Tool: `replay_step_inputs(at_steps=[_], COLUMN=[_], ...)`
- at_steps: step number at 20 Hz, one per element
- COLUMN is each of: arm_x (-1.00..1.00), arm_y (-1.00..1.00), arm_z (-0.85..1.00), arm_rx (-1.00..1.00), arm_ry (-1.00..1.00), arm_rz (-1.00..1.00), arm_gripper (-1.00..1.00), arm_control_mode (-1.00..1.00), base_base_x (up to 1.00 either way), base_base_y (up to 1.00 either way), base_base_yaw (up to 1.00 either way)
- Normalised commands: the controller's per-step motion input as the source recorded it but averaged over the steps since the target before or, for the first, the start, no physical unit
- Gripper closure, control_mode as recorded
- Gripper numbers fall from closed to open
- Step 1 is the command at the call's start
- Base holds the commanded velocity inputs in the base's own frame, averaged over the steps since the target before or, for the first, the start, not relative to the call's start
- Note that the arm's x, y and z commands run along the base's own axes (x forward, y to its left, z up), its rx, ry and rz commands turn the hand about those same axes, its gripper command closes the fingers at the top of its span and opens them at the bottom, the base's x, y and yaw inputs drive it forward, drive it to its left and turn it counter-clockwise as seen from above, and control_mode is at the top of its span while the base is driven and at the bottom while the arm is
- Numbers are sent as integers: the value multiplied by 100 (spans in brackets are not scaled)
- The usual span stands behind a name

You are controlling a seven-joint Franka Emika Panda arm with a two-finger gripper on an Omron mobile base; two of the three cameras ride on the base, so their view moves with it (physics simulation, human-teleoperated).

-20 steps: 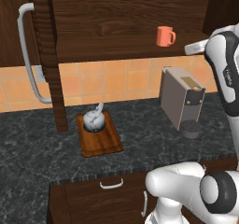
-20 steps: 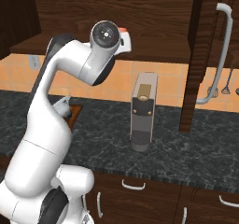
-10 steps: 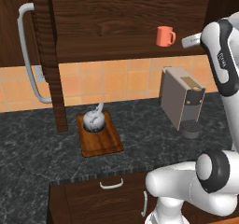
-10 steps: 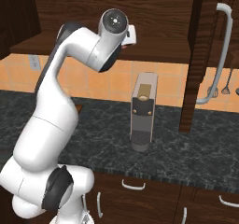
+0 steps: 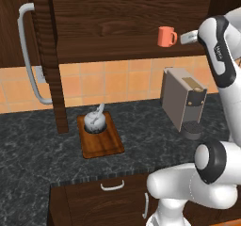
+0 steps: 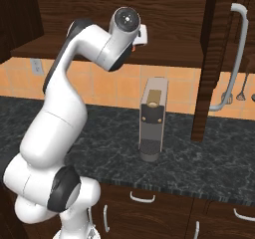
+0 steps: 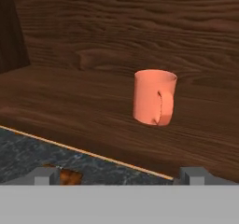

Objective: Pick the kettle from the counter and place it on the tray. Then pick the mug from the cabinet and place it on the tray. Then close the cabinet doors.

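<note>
My two-finger gripper stands fully spread and empty, its two small tips at the bottom of the hand view with nothing between them. Ahead of it, toward twelve o'clock and a little right, the small orange-coral cylindrical mug stands upright on the shelf of the dark brown wood-grain cabinet, handle turned toward me (well apart from my fingers yet).

I judge the first step done: the squat silver-grey metal kettle sits on the flat reddish-brown wooden tray on the dark speckled stone counter, at about eight o'clock from the mug in the left base view. The mug is yet to be grasped and carried down, and the tall dark cabinet doors stand open.

My white arm is raised high, elbow bent, hand levelled at shelf height beside the mug.
</note>
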Motion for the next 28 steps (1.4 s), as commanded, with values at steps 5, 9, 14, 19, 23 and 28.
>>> replay_step_inputs(at_steps=[5, 9, 14, 19, 23, 28], arm_x=[30, 29, 25, 33, 26, 29], arm_y=[0, -1, -2, -13, -3, 0], arm_z=[-12, -5, -10, -14, -5, 0], arm_rx=[11, 8, 1, 0, 0, 0], arm_ry=[0, 0, 0, 0, 4, 4], arm_rz=[-5, -2, 0, 1, 4, 5], arm_gripper=[-100, -100, -100, -100, -100, -100], arm_control_mode=[-100, -100, -100, -100, -100, -100], base_base_x=[0, 0, 0, 0, 0, 0], base_base_y=[0, 0, 0, 0, 0, 0], base_base_yaw=[0, 0, 0, 0, 0, 0])
